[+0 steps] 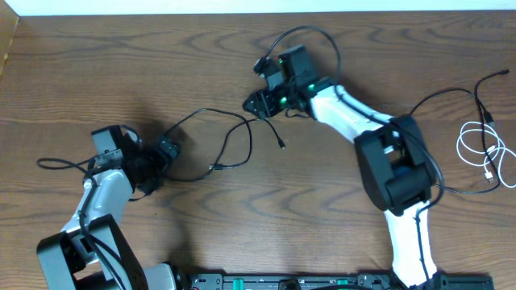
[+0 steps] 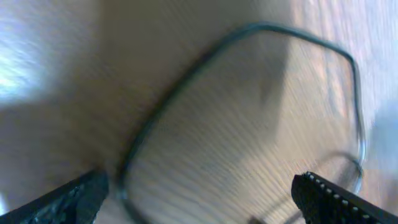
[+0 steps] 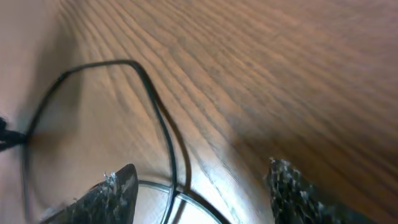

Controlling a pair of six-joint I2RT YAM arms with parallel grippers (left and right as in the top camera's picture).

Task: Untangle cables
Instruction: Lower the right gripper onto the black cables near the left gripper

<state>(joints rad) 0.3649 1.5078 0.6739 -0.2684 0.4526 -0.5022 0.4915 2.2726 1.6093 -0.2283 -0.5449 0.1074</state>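
A thin black cable (image 1: 218,113) runs across the middle of the table from my left gripper (image 1: 171,151) toward my right gripper (image 1: 254,105), looping down to a small plug (image 1: 281,145). In the left wrist view the gripper (image 2: 199,202) is open wide, with a blurred loop of the cable (image 2: 186,74) on the wood ahead and nothing held. In the right wrist view the gripper (image 3: 199,193) is open, and crossing strands of the black cable (image 3: 171,155) lie on the table between its fingers (image 3: 115,193), ungripped. A coiled white cable (image 1: 476,145) lies at the far right.
Another thin black cable (image 1: 451,93) curves past the right arm's elbow toward the table's right edge. A thicker black cord (image 1: 56,163) trails left from the left arm. The arm bases stand along the front edge.
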